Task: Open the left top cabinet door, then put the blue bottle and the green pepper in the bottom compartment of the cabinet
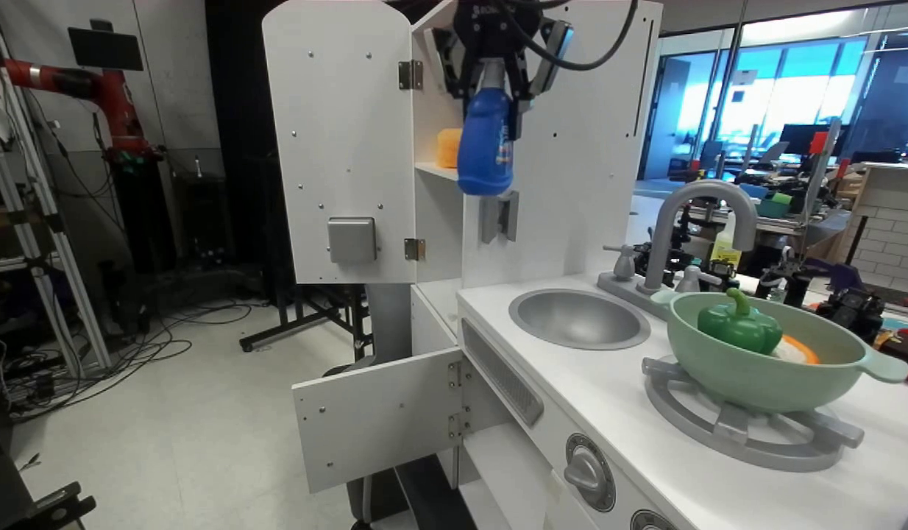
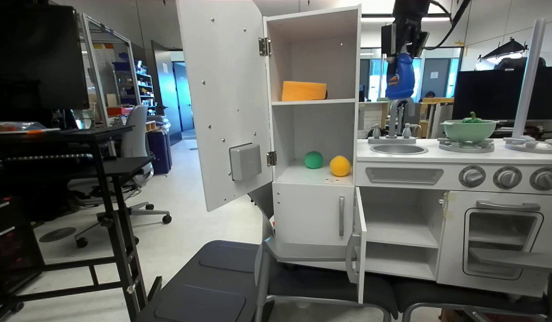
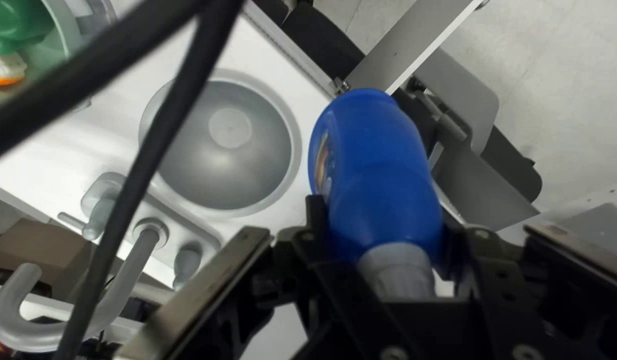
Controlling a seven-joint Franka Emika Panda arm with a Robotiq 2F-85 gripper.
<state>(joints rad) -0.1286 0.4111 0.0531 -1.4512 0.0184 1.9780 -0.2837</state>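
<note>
One smooth blue rounded bottle (image 2: 402,79) hangs pinched in the black two-finger gripper (image 2: 400,61), upper right in an exterior view, open air between it and the white straight-edged cabinet (image 2: 358,58), arched white left door (image 2: 227,107) standing wide, lobed green pepper (image 2: 473,119) in pale green bowl (image 2: 469,131), right.

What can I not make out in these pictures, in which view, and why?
Label of the bottle: too slanted to read in the wrist view, too small in both exterior views.
Pepper: in an exterior view the bowl hides its lower part; the wrist view's edge cuts it off.
Bottom compartment: in an exterior view the side of the cabinet hides most of it.
Door: in an exterior view the top edge cuts off its top.
</note>
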